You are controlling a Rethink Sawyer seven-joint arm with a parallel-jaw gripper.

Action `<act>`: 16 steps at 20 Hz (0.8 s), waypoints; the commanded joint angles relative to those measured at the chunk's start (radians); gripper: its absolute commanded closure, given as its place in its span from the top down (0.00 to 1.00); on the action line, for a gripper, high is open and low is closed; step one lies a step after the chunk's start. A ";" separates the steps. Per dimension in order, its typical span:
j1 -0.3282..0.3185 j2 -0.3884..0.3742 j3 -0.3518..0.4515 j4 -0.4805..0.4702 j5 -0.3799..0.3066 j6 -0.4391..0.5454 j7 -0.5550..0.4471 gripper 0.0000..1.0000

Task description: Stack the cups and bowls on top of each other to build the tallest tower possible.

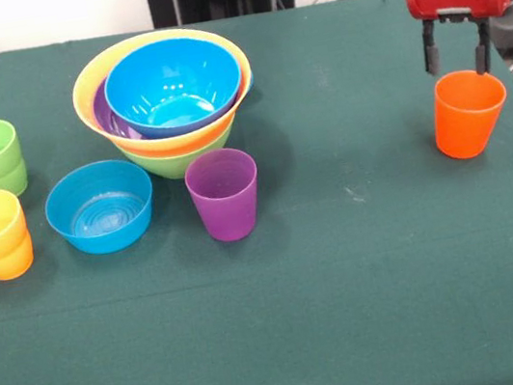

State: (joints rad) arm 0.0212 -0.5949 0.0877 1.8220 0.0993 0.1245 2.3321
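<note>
The tower [165,99] of nested bowls, lime green at its base, is sitting toward the tabletop's [346,266] far edge. The open gripper [456,58] is hovering just above the orange cup [468,113] standing near the right edge.

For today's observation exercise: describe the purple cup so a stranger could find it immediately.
Start at the tower of nested bowls. Just in front of it stands the purple cup, upright and alone, beside the small blue bowl. It is the only purple cup, narrower than any bowl.
</note>
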 commanded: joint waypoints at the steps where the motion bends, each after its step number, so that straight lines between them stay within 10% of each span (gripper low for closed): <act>1: 0.024 0.050 -0.047 0.013 -0.052 0.135 0.030 1.00; 16: 0.053 0.010 -0.151 0.037 -0.052 0.185 0.035 1.00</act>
State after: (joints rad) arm 0.0589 -0.6067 -0.0445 1.8326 0.0996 0.1581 2.3321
